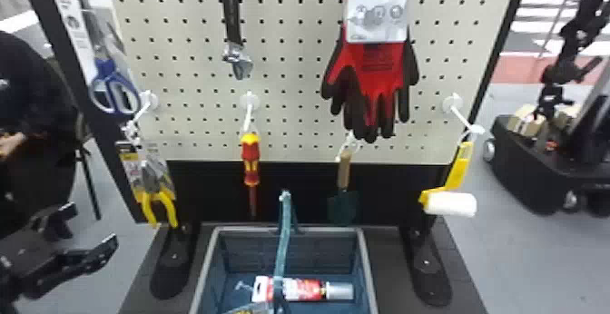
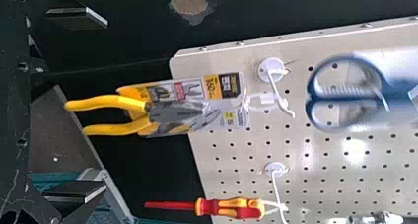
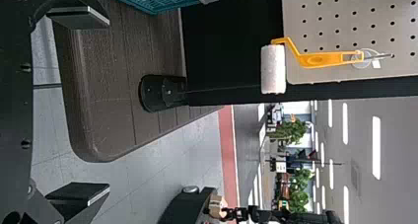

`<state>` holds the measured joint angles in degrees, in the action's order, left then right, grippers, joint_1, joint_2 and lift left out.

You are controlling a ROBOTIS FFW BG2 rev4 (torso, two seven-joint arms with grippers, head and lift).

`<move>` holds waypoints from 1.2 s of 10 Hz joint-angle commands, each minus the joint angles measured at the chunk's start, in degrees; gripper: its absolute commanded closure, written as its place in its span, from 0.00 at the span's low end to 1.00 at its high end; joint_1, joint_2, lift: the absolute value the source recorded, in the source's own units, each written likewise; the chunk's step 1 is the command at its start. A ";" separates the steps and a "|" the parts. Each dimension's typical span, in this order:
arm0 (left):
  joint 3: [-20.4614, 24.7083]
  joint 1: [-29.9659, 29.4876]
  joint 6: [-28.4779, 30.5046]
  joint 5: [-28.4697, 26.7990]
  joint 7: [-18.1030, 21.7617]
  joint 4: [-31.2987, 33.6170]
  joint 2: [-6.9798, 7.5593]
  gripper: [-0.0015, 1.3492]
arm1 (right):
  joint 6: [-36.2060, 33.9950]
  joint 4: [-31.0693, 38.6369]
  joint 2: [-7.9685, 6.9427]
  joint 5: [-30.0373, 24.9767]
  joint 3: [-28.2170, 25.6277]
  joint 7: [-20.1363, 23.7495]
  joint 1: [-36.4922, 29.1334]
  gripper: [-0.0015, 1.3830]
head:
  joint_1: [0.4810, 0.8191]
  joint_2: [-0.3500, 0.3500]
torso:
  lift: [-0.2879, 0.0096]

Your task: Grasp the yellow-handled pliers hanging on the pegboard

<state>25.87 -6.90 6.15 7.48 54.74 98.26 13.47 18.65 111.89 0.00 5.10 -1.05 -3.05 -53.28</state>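
Left tool (image 1: 93, 225) (image 2: 79, 105): fingers spread wide, holding nothing, off the tabletop's left edge, below and left of the pliers and apart from them.
Right tool (image 3: 79, 105): fingers spread wide and holding nothing, in front of the tabletop's near edge, toward its right corner, over the floor.
Pliers (image 1: 156, 195) (image 2: 143, 115): yellow handles pointing down, head in a printed card, hanging from a white hook at the pegboard's lower-left corner; nothing grips them.
Pegboard (image 1: 290, 63) (image 2: 345, 184): pale and upright, on a black frame whose two black feet (image 1: 174, 258) stand on the tabletop.
Scissors (image 1: 113, 86) (image 2: 345, 93): blue-handled, in a pack, at the left edge above the pliers.
Screwdriver (image 1: 250, 163) (image 2: 217, 206): red and yellow, on a hook at the lower edge, right of the pliers.
Wrench (image 1: 233, 31): hangs above the screwdriver.
Gloves (image 1: 370, 77): red and black, right of centre.
Trowel (image 1: 343, 195): wooden handle, hangs below the gloves.
Paint roller (image 1: 449, 199) (image 3: 273, 68): yellow handle, white roll, at the lower-right corner.
Tabletop (image 1: 390, 263) (image 3: 113, 86): dark, with rounded corners.
Basket (image 1: 363, 254): blue-grey, at the tabletop's near-edge middle, teal handle raised, a tube (image 1: 304, 289) lying inside.
Floor (image 1: 522, 254): grey, with a red stripe (image 1: 513, 70) farther back.
Cart (image 1: 535, 172): black, wheeled, on the floor to the right.
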 commanded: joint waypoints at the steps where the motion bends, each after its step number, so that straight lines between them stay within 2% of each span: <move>1: -2.58 6.25 1.68 2.71 3.09 -7.06 2.79 0.11 | -0.46 -0.16 -0.05 0.00 0.00 0.33 0.21 0.09 | 0.20 0.50 | 0.63; 2: -3.64 9.95 3.35 1.04 6.61 -8.74 4.02 0.11 | -0.46 -0.16 -0.05 -0.09 0.00 0.50 0.34 0.09 | 0.20 0.50 | 0.63; 4: -8.56 17.82 5.98 2.71 12.06 -16.06 7.09 0.11 | -0.73 -0.30 -0.05 -0.18 0.00 0.86 0.58 0.09 | 0.20 0.50 | 0.63; 5: -9.97 20.65 8.00 0.95 14.43 -16.90 7.80 0.11 | -0.73 -0.44 -0.05 -0.18 0.00 1.12 0.71 0.09 | 0.20 0.50 | 0.63; 7: -10.85 22.37 10.64 -0.45 18.04 -17.60 8.50 0.11 | -0.73 -0.44 -0.05 -0.18 0.00 1.12 0.71 0.09 | 0.20 0.50 | 0.63; 9: -11.46 23.36 13.10 -2.56 22.34 -19.15 10.52 0.12 | -0.90 -0.44 -0.05 -0.26 0.00 1.21 0.71 0.09 | 0.20 0.50 | 0.63; 10: -12.08 24.34 12.31 -2.30 24.01 -20.98 11.58 0.18 | -0.90 -0.58 -0.05 -0.18 0.00 1.21 0.83 0.09 | 0.20 0.50 | 0.63; 11: -12.25 24.71 10.64 -2.83 24.28 -21.26 12.37 0.37 | -0.90 -0.58 -0.05 -0.26 0.00 1.21 0.95 0.09 | 0.20 0.50 | 0.63; 12: -12.25 25.08 6.95 -1.77 23.84 -21.82 12.63 0.69 | -0.73 -0.58 -0.05 -0.26 0.00 1.21 0.95 0.09 | 0.20 0.50 | 0.63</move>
<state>13.64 17.97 14.96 5.18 78.61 76.78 25.91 17.81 111.31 0.00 4.84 -1.06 -1.84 -52.34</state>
